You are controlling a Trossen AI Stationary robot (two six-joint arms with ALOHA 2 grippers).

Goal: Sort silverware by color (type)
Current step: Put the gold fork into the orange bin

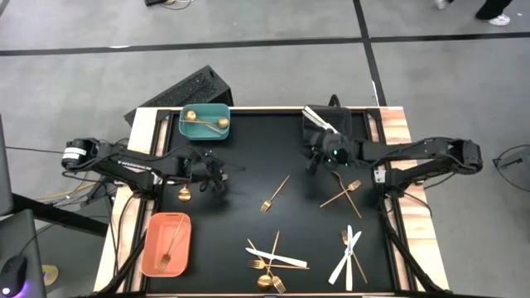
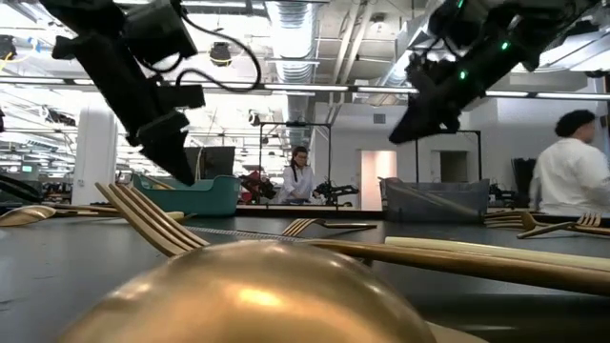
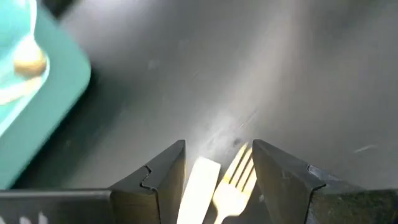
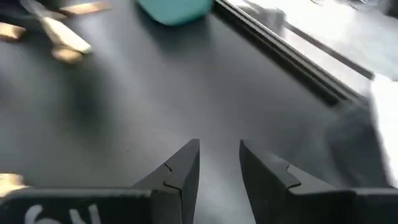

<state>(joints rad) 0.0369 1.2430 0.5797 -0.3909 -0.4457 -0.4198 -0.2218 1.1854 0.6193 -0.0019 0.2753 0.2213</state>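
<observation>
The high view looks straight down on the whole worktop [image 1: 240, 165] from well above, both arms in frame. The low view sits at worktop height, pressed close to a gold spoon [image 2: 257, 291], facing level across into the room. Each wrist view looks forward past its own pincer, close over the dark surface; both catch the teal bin [image 3: 37, 93], which the high view also shows.

A blurred rounded gold shape [image 2: 257, 295] fills the low view's foreground, cut off by the edge. Beside the teal rectangular plastic bin [image 3: 37, 93], itself cropped, a pale flat strip [image 3: 198, 193] and gold fork tines [image 3: 235, 180] run out of view.
</observation>
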